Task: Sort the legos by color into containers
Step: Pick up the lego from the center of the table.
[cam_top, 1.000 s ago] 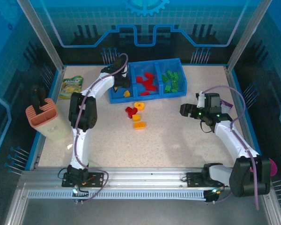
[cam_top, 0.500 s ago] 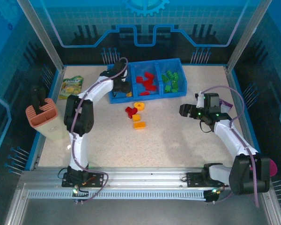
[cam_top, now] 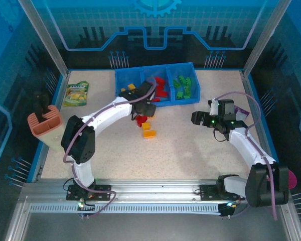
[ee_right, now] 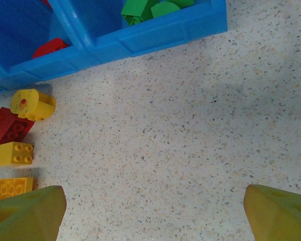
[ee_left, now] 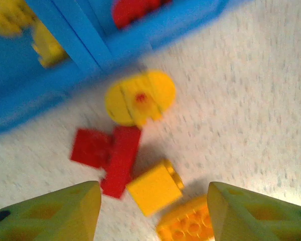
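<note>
Nearest you, at the centre of the overhead frame on the counter (cam_top: 190,150): one orange brick (cam_top: 149,133), one yellow brick (cam_top: 146,125) and red bricks (cam_top: 140,119) behind it, then a yellow round piece (ee_left: 139,98) just short of the tray. Your left hand (cam_top: 149,108) hangs over this cluster, fingers spread and nothing between them; your right hand (cam_top: 196,118), centre right and well apart from the bricks, is likewise spread and empty. Farthest, upper centre: the blue tray (cam_top: 188,99), with yellow pieces (cam_top: 132,87) in its left compartment, red pieces (cam_top: 161,86) in the middle and green pieces (cam_top: 183,86) in the right.
</note>
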`<state>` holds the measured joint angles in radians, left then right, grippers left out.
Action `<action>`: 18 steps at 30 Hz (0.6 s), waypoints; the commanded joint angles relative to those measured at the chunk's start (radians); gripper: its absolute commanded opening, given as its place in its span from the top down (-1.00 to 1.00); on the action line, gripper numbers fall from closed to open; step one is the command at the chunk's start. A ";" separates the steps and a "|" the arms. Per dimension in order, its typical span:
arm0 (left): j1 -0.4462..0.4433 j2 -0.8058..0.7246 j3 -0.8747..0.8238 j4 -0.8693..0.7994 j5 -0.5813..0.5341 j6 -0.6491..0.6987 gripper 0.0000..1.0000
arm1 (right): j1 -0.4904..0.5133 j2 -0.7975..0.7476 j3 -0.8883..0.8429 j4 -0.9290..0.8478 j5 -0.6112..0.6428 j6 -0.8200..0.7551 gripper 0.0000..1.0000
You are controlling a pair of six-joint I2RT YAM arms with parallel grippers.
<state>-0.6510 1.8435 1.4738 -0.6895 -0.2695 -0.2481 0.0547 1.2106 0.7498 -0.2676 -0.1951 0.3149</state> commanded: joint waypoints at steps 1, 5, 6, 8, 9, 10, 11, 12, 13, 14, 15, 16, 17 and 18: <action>-0.063 0.002 -0.047 -0.062 -0.057 -0.190 -0.22 | -0.011 0.004 0.015 0.014 -0.035 0.015 -0.85; -0.100 0.024 -0.056 -0.099 -0.080 -0.295 -0.23 | -0.006 0.002 0.023 0.020 -0.051 0.015 -0.86; -0.108 0.030 -0.062 -0.095 -0.083 -0.314 -0.23 | -0.006 0.002 0.022 0.023 -0.052 0.015 -0.86; -0.116 0.041 -0.078 -0.076 -0.067 -0.345 -0.24 | -0.005 0.007 0.017 0.037 -0.056 0.019 -0.86; -0.119 0.046 -0.083 -0.069 -0.062 -0.362 -0.24 | -0.005 0.012 0.013 0.044 -0.062 0.020 -0.86; -0.121 0.050 -0.089 -0.062 -0.060 -0.376 -0.25 | -0.005 0.016 0.013 0.046 -0.070 0.019 -0.86; -0.123 0.055 -0.092 -0.056 -0.055 -0.385 -0.26 | -0.005 0.017 0.012 0.047 -0.075 0.020 -0.86; -0.124 0.060 -0.092 -0.050 -0.048 -0.391 -0.26 | -0.005 0.016 0.011 0.047 -0.079 0.019 -0.86; -0.127 0.065 -0.093 -0.047 -0.044 -0.396 -0.26 | -0.006 0.012 0.006 0.051 -0.079 0.018 -0.87; -0.127 0.071 -0.089 -0.041 -0.037 -0.398 -0.26 | -0.005 0.010 0.002 0.055 -0.078 0.019 -0.88; -0.128 0.078 -0.087 -0.036 -0.029 -0.399 -0.26 | -0.005 0.008 -0.002 0.057 -0.076 0.019 -0.88; -0.128 0.086 -0.081 -0.034 -0.027 -0.400 -0.27 | -0.005 0.008 -0.004 0.061 -0.078 0.018 -0.88; -0.129 0.093 -0.074 -0.033 -0.021 -0.401 -0.27 | -0.006 0.011 -0.005 0.063 -0.081 0.019 -0.88; -0.130 0.101 -0.067 -0.033 -0.017 -0.402 -0.27 | -0.006 0.013 -0.006 0.066 -0.083 0.019 -0.88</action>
<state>-0.7708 1.9194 1.3918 -0.7288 -0.3092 -0.6102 0.0547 1.2236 0.7498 -0.2333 -0.2489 0.3229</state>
